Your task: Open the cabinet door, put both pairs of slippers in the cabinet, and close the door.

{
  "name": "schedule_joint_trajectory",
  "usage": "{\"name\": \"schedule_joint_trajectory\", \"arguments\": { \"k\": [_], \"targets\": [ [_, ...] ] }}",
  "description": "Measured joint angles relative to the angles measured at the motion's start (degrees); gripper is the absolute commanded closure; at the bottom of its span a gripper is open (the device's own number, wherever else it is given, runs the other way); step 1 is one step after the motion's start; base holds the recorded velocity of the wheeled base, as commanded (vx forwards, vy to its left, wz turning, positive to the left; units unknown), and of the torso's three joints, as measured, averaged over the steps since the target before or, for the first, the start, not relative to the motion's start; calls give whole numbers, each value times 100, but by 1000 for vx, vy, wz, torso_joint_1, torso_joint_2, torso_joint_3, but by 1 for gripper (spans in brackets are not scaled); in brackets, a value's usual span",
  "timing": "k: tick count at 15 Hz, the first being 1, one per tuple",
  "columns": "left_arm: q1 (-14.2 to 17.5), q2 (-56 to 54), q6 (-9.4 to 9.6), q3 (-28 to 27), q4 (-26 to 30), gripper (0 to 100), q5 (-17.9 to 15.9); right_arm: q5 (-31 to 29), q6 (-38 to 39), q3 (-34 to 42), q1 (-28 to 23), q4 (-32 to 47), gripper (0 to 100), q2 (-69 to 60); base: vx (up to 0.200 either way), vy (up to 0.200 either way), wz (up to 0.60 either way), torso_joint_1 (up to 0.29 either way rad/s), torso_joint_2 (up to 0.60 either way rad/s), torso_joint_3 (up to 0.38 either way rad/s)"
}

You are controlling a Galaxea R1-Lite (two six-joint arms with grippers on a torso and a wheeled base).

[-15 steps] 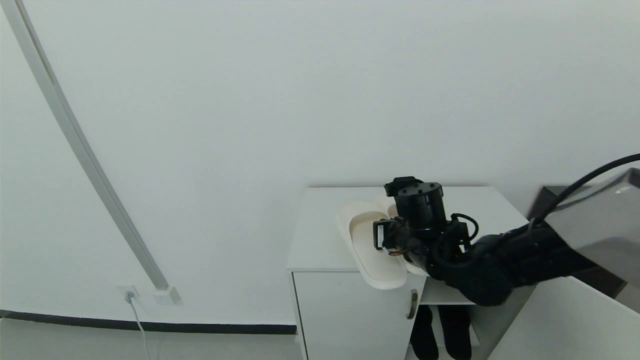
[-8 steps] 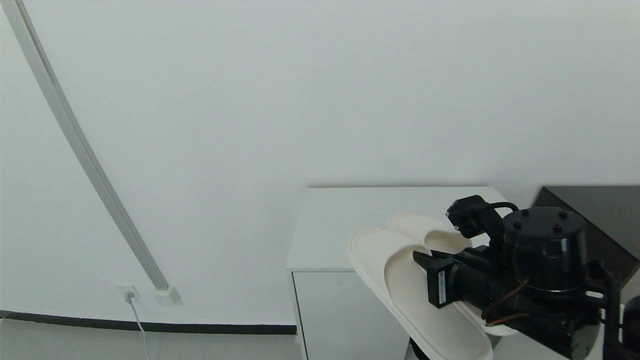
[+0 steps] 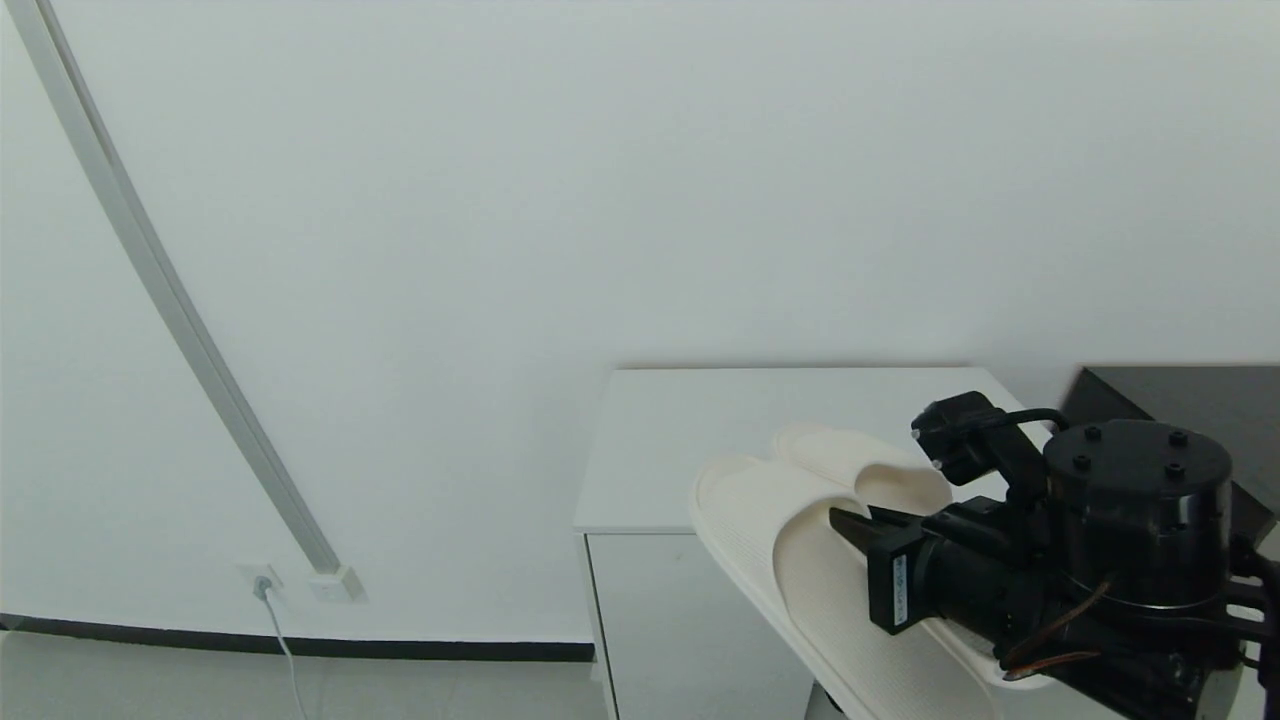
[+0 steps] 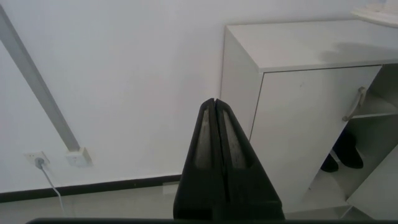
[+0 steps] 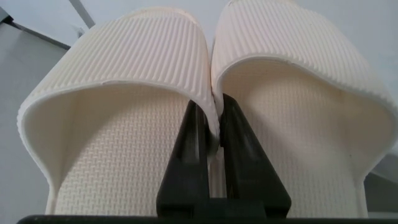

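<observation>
1. Up in front of the cabinet's [image 3: 690,450] right side, we see the cream slippers [image 3: 800,540] held off every surface by the right gripper [image 5: 216,134].
2. Its jaws stand narrow, pinching the two inner walls of the uppers together, so one grip carries the whole pair.
3. The left gripper [image 4: 215,118] hangs low, out before the closed left door [image 4: 305,124], fingers pressed flat together on nothing.
4. We judge the step in hand to be carrying this pair into the open right compartment, where the black slippers [image 4: 345,152] already stand on the lower level.
5. To do it well, we would keep the pinch firm, since only thin walls are caught. We would bring the wrist down level with the shelf [image 4: 379,109], then feed the pair in toes first, clear of the door handle [image 4: 354,104].
6. Both slippers lie side by side and touching, long axes parallel. In the head view that axis runs on a slant: toes up toward the robot's left and the wall, heels lower toward its right.
</observation>
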Motion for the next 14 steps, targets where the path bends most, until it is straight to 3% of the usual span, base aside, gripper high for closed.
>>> {"name": "schedule_joint_trajectory", "arguments": {
  "k": [5, 14],
  "targets": [
    [0, 0, 0, 0, -2, 100, -2, -4, 9, 39, 85, -9, 100, 0, -200, 0, 0, -5, -1, 2],
    [2, 0, -9, 0, -2, 100, 6, -6, 0, 129, 172, -11, 100, 0, 0, 0, 0, 0, 0, 0]
  ]
}}
